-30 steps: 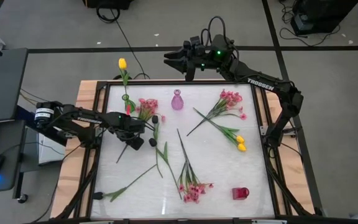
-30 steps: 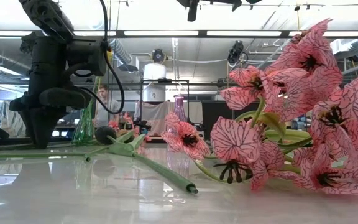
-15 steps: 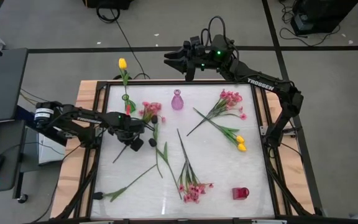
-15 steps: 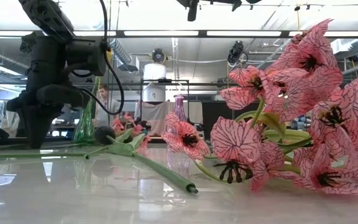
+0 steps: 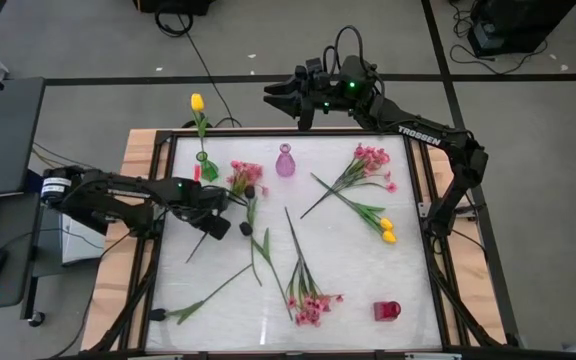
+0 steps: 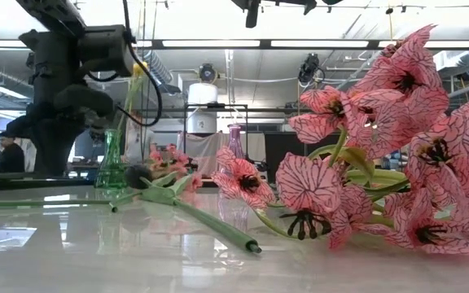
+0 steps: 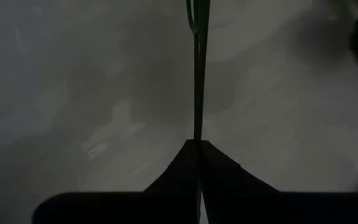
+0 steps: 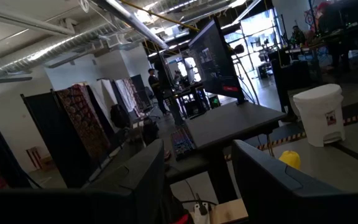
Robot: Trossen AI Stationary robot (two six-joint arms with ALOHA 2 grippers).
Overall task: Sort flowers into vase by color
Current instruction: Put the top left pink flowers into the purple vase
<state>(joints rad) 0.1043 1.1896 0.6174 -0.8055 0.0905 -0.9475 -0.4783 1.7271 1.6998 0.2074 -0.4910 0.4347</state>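
- The left gripper (image 5: pixel 211 224) is low over the table (image 5: pixel 358 270) near its left edge, jaws clamped on the thin green stem (image 7: pixel 199 74) of a pink spray (image 5: pixel 240 177), whose blossoms lie just beside the green vase (image 5: pixel 202 158)
- The green vase, at the table's far left corner, holds a yellow tulip (image 5: pixel 197 102)
- The pink vase (image 5: pixel 285 161) stands at the middle of the far edge
- Another pink spray (image 5: pixel 372 161) lies toward the far right corner, two yellow tulips (image 5: pixel 386 230) near the right edge, a third pink spray (image 5: pixel 310 303) by the near edge
- The red vase (image 5: pixel 387 311) lies near the near right corner
- The right gripper (image 5: pixel 276 95) waits raised beyond the far edge, jaws apart and empty
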